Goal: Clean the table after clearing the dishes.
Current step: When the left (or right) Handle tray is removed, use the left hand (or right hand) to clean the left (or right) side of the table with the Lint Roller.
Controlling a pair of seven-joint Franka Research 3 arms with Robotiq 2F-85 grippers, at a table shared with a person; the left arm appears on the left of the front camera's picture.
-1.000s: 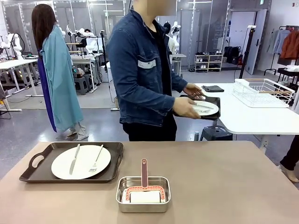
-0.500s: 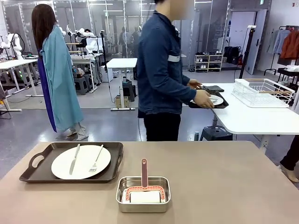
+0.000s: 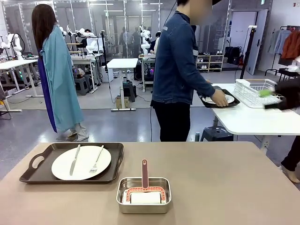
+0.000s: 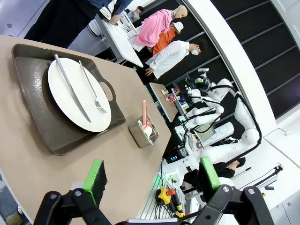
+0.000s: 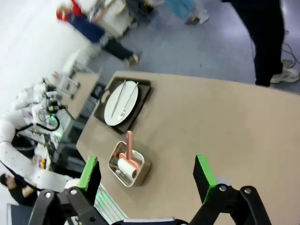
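Note:
The tan table (image 3: 225, 178) holds one of the dishes, a white plate (image 3: 81, 162) with knife and fork, on a dark tray (image 3: 70, 146) at the left. A person in a denim jacket sets the other tray (image 3: 206, 104) with its plate on the white table behind. In the left wrist view my left gripper (image 4: 152, 174) is open above the table edge, beside the tray (image 4: 61, 136). My right gripper (image 5: 146, 175) hangs open high over the table (image 5: 211, 122), far from the plate (image 5: 121, 102). In the front view the right gripper (image 3: 272, 98) blurs at the right edge.
A steel pan (image 3: 144, 194) with a pink-handled roller sits front centre, right of the tray. The white table (image 3: 248, 122) carries a wire rack (image 3: 255, 91). A second person in a blue coat (image 3: 58, 75) stands at the back left.
The person turned right and carried the second tray to the white table, setting it down. My right gripper came into the front view at the right edge.

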